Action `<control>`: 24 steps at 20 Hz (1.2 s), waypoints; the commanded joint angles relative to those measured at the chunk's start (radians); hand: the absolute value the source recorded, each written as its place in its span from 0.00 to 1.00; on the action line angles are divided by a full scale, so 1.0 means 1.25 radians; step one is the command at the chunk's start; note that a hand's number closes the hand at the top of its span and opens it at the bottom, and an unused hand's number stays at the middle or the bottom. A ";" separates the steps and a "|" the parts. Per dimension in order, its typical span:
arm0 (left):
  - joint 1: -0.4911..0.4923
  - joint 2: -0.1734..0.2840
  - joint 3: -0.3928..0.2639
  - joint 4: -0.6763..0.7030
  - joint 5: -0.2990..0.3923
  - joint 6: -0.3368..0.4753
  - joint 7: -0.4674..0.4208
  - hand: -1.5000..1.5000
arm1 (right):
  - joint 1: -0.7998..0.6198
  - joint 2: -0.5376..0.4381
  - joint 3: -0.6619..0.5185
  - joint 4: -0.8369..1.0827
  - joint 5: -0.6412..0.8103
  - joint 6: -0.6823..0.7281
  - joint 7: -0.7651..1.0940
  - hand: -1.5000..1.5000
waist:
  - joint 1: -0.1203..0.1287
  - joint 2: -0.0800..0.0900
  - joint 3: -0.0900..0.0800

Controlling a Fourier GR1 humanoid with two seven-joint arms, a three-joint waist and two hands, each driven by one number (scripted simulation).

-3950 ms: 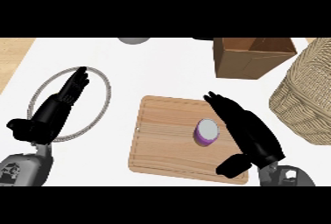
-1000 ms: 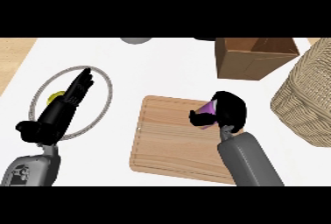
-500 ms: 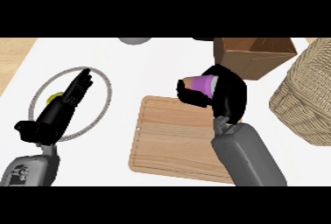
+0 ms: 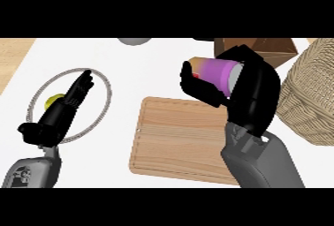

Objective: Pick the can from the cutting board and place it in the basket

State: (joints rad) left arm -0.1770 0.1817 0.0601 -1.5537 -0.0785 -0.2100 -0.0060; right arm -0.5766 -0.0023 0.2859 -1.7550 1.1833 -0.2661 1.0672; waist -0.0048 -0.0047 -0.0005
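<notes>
My right hand (image 4: 251, 95) is curled round a purple can (image 4: 218, 73), held tilted in the air above the far edge of the wooden cutting board (image 4: 176, 141). The can's orange-red end points left. The woven basket (image 4: 313, 95) stands to the right of that hand, at the view's right edge. My left hand (image 4: 62, 110) rests open, fingers up, over a round plate at the left.
A round plate (image 4: 104, 95) with a grey rim lies at the left, a small yellow thing (image 4: 53, 100) on it. A brown cardboard box (image 4: 261, 46) stands at the back, behind my right hand. A grey object (image 4: 134, 41) sits at the far edge.
My right hand has closed on the can, lifted it off the cutting board and carried it up and slightly right. The left hand has barely moved.
</notes>
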 commanded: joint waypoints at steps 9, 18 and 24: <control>-0.005 -0.002 0.005 -0.006 0.010 -0.012 0.007 0.50 | -0.185 -0.088 -0.256 0.081 0.020 0.138 0.038 1.00 | 0.008 0.004 0.000; -0.025 0.021 0.027 -0.032 0.027 -0.033 0.043 0.50 | -0.211 -0.183 -0.395 0.230 0.032 -0.007 -0.052 1.00 | 0.010 0.006 0.000; -0.013 -0.044 -0.028 -0.004 -0.037 0.026 0.008 0.50 | -0.240 -0.267 -0.479 0.324 0.012 -0.061 -0.096 1.00 | 0.008 0.006 0.000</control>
State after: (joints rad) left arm -0.1900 0.1698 0.0597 -1.5713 -0.0809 -0.2203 0.0172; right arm -0.8695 -0.3006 -0.2661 -1.4218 1.1961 -0.2566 0.9594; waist 0.0060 0.0023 0.0000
